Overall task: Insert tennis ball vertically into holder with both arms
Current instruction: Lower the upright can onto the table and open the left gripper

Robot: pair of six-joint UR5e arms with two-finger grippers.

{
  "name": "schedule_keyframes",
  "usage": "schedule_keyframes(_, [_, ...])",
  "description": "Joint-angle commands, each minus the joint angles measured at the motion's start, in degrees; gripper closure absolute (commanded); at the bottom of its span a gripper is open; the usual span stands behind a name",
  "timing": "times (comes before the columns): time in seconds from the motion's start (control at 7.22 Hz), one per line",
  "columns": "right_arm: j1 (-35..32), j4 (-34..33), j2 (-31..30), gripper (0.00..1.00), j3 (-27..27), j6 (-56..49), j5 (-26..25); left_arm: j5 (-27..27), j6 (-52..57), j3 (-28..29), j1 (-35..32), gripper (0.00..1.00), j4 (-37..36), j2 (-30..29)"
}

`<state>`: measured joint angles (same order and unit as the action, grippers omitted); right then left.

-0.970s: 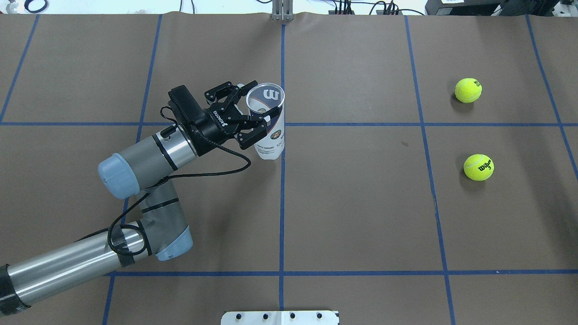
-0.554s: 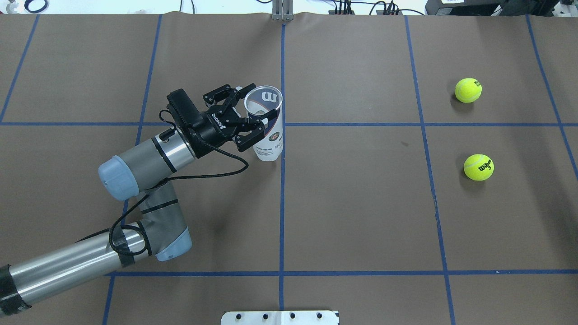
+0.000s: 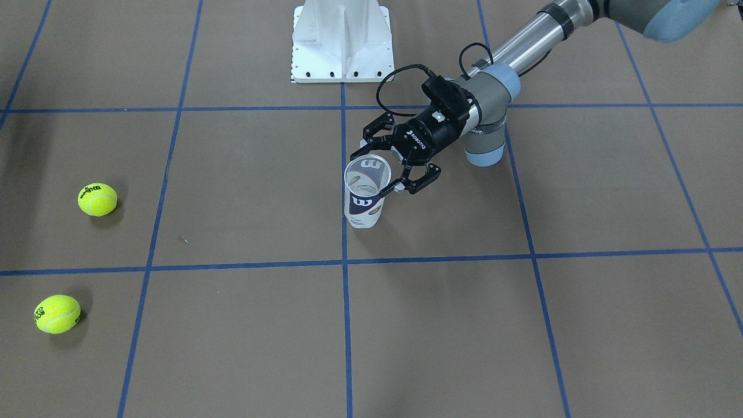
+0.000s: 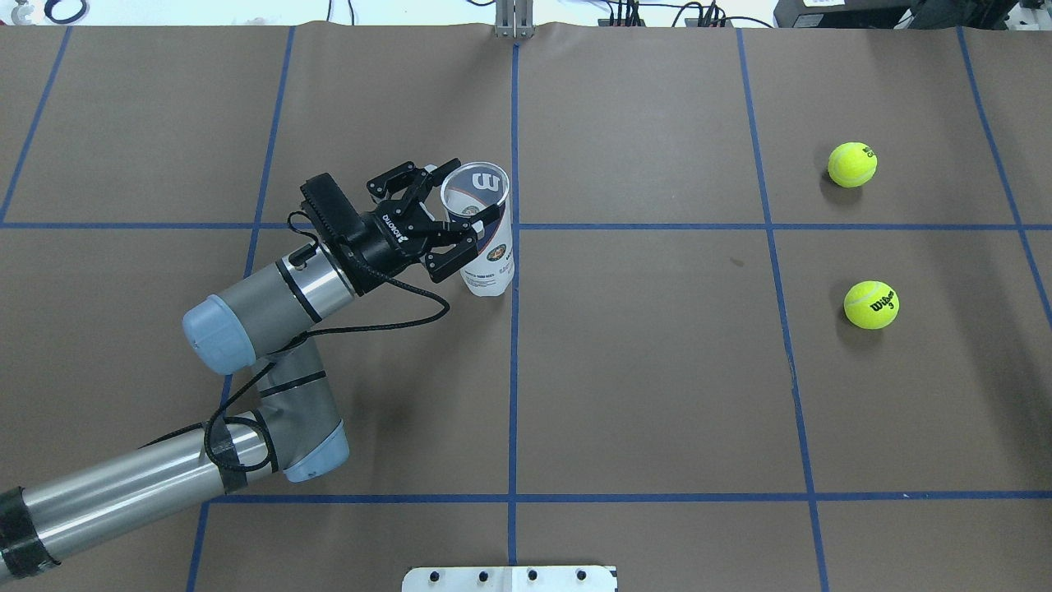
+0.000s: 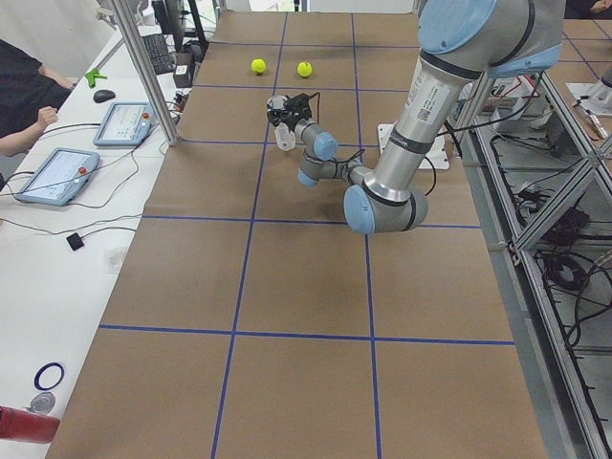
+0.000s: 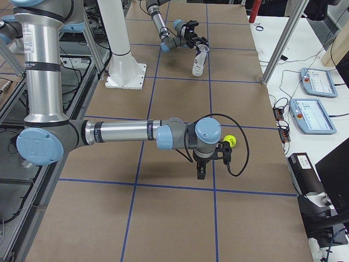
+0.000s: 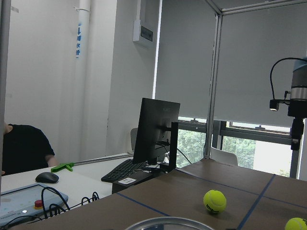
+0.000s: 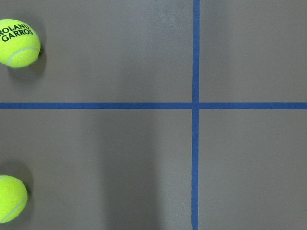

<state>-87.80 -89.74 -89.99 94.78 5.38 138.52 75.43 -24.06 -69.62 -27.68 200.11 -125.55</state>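
**Holder held up at the left fingertips, balls lying well beyond**

The table [image 4: 657,395], papered brown and gridded with blue tape, is carrying everything. The left arm [image 4: 271,300] is reaching low across it. The right arm [image 6: 125,132] is stretching out far beyond the left jaws, its right gripper [image 6: 200,173] pointing down; whether those jaws are apart or closed cannot be told. The white pedestal [image 3: 342,40] is standing well behind the left wrist.

The left gripper [image 4: 454,207] is lying level with its jaws spread wide. The holder [image 4: 493,263] is held upright above the table, mouth open, at their tips, with one finger flanking each side of its upper wall and most of the can reaching past the pads. The pads are pressing it.

Well beyond the holder, out from the jaws' opening, the Wilson ball [image 4: 871,304] and the Roland Garros ball [image 4: 852,164] are lying apart from each other. Tape lines and a dark speck [image 4: 737,263] are lying in between. One ball is showing near the right gripper.
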Motion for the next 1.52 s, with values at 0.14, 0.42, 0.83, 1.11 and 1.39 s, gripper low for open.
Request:
schedule_keyframes(0.14, [0.0, -0.09, 0.17, 0.01, -0.04, 0.07, 0.0, -0.02, 0.15, 0.19, 0.6, 0.63, 0.11, 0.3])
schedule_keyframes(0.42, [0.09, -0.09, 0.17, 0.01, -0.12, 0.07, 0.0, -0.02, 0.15, 0.19, 0.7, 0.61, 0.2, 0.13])
schedule_keyframes(0.83, [0.09, -0.09, 0.17, 0.01, -0.39, 0.16, 0.0, -0.02, 0.15, 0.1, 1.13, 0.57, 0.2, 0.3])
schedule_keyframes(1.11, [0.09, -0.09, 0.17, 0.01, -0.39, 0.16, 0.0, -0.11, 0.24, 0.1, 1.22, 0.37, 0.2, 0.04])
schedule_keyframes(1.39, [0.09, -0.09, 0.17, 0.01, -0.48, 0.16, 0.0, -0.11, 0.33, 0.1, 1.22, 0.23, 0.2, 0.13])
